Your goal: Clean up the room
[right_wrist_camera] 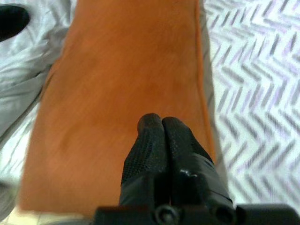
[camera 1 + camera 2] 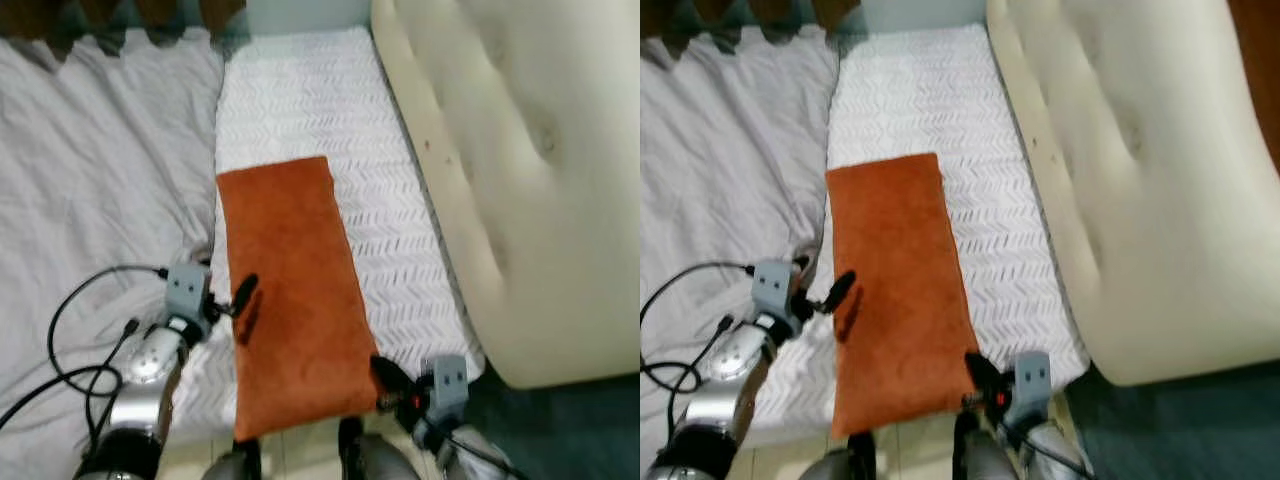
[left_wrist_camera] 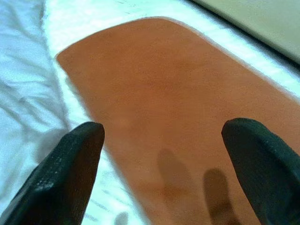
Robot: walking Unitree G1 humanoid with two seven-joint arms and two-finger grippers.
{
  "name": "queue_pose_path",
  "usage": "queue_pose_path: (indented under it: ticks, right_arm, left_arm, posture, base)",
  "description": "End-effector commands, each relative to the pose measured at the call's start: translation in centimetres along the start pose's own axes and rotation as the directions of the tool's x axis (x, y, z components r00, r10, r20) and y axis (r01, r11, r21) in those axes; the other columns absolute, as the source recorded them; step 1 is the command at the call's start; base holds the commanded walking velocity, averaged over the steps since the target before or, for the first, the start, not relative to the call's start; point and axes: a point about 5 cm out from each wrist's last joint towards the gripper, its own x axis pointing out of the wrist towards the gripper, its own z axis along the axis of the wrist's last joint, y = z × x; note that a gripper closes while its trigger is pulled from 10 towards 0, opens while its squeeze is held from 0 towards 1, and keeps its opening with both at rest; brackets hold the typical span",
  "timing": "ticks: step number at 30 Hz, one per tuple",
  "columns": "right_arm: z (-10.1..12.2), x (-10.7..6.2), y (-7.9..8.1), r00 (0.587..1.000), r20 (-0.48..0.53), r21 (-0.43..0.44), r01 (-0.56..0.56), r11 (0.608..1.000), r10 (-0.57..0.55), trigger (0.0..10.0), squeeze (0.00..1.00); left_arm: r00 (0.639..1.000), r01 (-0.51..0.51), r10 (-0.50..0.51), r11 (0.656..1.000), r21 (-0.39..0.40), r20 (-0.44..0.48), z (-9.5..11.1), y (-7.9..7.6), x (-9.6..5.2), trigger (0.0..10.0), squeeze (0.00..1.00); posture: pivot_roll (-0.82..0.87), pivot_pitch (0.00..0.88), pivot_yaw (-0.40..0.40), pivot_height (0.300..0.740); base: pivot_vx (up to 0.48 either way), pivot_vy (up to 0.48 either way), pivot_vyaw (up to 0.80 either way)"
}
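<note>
Cream tufted headboard (image 2: 520,170) beside bed; dk floor (image 2: 560,430)

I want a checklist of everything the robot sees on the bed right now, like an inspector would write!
Surface: white zigzag-patterned cover, with a crumpled grey sheet to the robot's left.
Job's things: orange pillow lying flat and lengthwise on the cover.
Clutter: nothing seen.
Grippers: left gripper at the pillow's left edge, jaws open over it; right gripper at the pillow's near right corner, jaws shut, nothing seen between them.
Cables: black cables loop over the grey sheet beside the left arm.
Surroundings: cream tufted headboard on the right; dark floor below it.
</note>
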Motion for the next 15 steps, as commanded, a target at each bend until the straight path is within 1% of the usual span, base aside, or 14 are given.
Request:
queue_pose_path:
  ticks: [1,3,4,5,6,7,8,9,10,12,15]
  right_arm:
    - [-0.9,0.2,-0.7,1.0,-0.005,0.007,0.031,0.999,-0.031,10.0,0.0]
    - [-0.9,1.8,-1.0,0.999,0.001,-0.004,0.034,0.999,-0.034,10.0,0.0]
    - [-0.9,1.8,-1.0,0.999,0.001,-0.004,0.034,0.999,-0.034,10.0,0.0]
    - [-1.1,2.8,-1.2,0.999,-0.014,-0.014,0.037,0.999,-0.037,10.0,0.0]
    - [-1.2,3.4,-1.2,0.999,-0.033,-0.011,0.04,0.999,-0.041,10.0,0.0]
    - [-1.2,3.4,-1.2,0.999,-0.033,-0.011,0.04,0.999,-0.041,10.0,0.0]
    - [-1.3,4.1,-1.3,0.998,-0.045,-0.005,0.048,0.999,-0.048,10.0,0.0]
    - [-1.2,4.8,-1.5,0.997,-0.048,0.033,0.059,0.998,-0.057,10.0,1.0]
    - [-1.2,4.8,-1.5,0.997,-0.048,0.033,0.059,0.998,-0.057,10.0,1.0]
    - [-0.9,5.9,-1.7,0.997,-0.04,0.092,0.068,0.993,-0.065,10.0,1.0]
    - [-0.4,7.0,-2.1,0.997,-0.024,0.178,0.07,0.982,-0.067,10.0,1.0]
  left_arm:
    - [0.999,0.043,-0.042,0.998,-0.04,0.009,0.4,-1.8,-0.8,10.0,1.0]
    - [0.998,0.054,-0.052,0.993,-0.105,0.024,1.1,-3.8,-2.3,10.0,1.0]
    - [0.998,0.054,-0.052,0.993,-0.105,0.024,1.1,-3.8,-2.3,10.0,1.0]
    - [0.998,0.059,-0.057,0.987,-0.148,0.02,1.5,-5.3,-3.5,10.0,1.0]
    - [0.998,0.067,-0.065,0.982,-0.176,0.013,1.5,-6.3,-4.3,10.0,1.0]
    - [0.998,0.067,-0.065,0.982,-0.176,0.013,1.5,-6.3,-4.3,10.0,1.0]
    - [0.997,0.073,-0.073,0.976,-0.204,0.004,1.7,-7.2,-5.1,10.0,1.0]
    - [0.996,0.084,-0.087,0.97,-0.23,-0.002,1.9,-8.2,-5.8,10.0,1.0]
    - [0.996,0.084,-0.087,0.97,-0.23,-0.002,1.9,-8.2,-5.8,10.0,1.0]
    - [0.994,0.101,-0.108,0.961,-0.259,-0.015,2.4,-9.4,-6.9,10.0,1.0]
    - [0.989,0.132,-0.144,0.96,-0.245,-0.03,3.1,-10.2,-8.0,10.0,1.0]
  posture:
    - [-0.03,0.426,-0.053,0.74]
    - [0.01,0.43,-0.047,0.74]
    - [0.01,0.43,-0.047,0.74]
    - [0.04,0.435,-0.042,0.74]
    - [0.05,0.436,-0.042,0.74]
    - [0.05,0.436,-0.042,0.74]
    - [0.05,0.438,-0.041,0.74]
    - [0.07,0.442,-0.039,0.74]
    - [0.07,0.442,-0.039,0.74]
    - [0.08,0.442,-0.037,0.74]
    - [0.1,0.446,-0.037,0.74]
  base:
    - [0.0,0.0,0.0]
    - [0.0,0.0,0.0]
    - [0.0,0.0,0.0]
    - [0.0,0.0,0.0]
    - [0.0,0.0,0.0]
    - [0.0,0.0,0.0]
    - [0.0,0.0,0.0]
    - [0.0,0.0,0.0]
    - [0.0,0.0,0.0]
    - [0.0,0.0,0.0]
    - [0.0,0.0,0.0]
